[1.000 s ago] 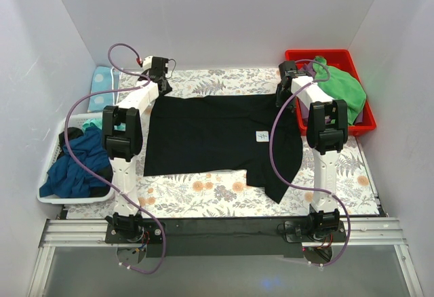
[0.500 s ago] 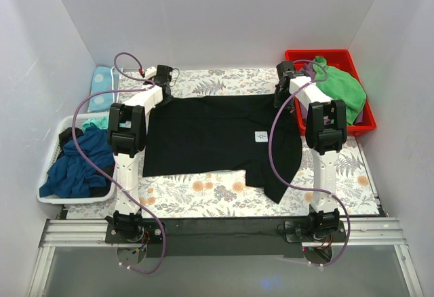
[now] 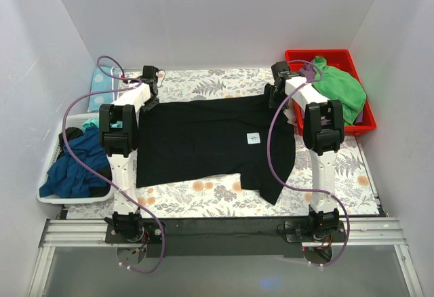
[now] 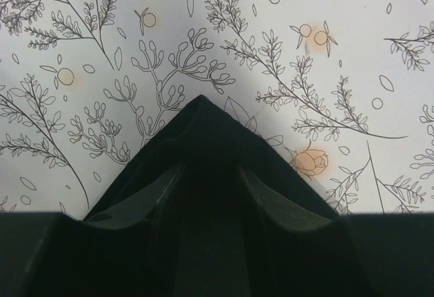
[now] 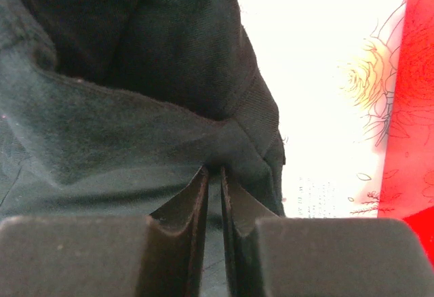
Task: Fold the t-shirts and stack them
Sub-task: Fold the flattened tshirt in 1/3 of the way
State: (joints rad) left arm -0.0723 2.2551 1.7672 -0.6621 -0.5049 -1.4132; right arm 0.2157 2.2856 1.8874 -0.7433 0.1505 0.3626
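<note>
**Barely begun: one shirt spread, none folded**

So far we see no finished fold and no stack anywhere on the flowered tablecloth (image 3: 203, 199). The large, soft black t-shirt (image 3: 203, 141) lies spread across the middle of it. The shirt is mostly flat, though its near right part hangs down crooked and doubled.

Both arms reach to the shirt's far edge. The left gripper (image 4: 209, 192) is part open at a far-left corner, and its wrist view shows the cloth rising to a peak between the fingers. The right gripper (image 5: 213, 182) has its jaws pinched almost together on a fold of the same black cloth near the far-right corner.

We judge this to be the straightening step, with every fold yet to come.

More work waits at the sides. A dark blue shirt (image 3: 74, 165) and a teal one (image 3: 91, 126) lie heaped in the white plastic basket (image 3: 71, 201) on the left. A bright green garment (image 3: 342, 90) fills the red plastic bin (image 3: 332, 56) on the right.

As for writing, the only marking is a small white square label (image 3: 253, 138) on the black t-shirt. It carries a dark mark too small for us to read, and we see no brand.
</note>
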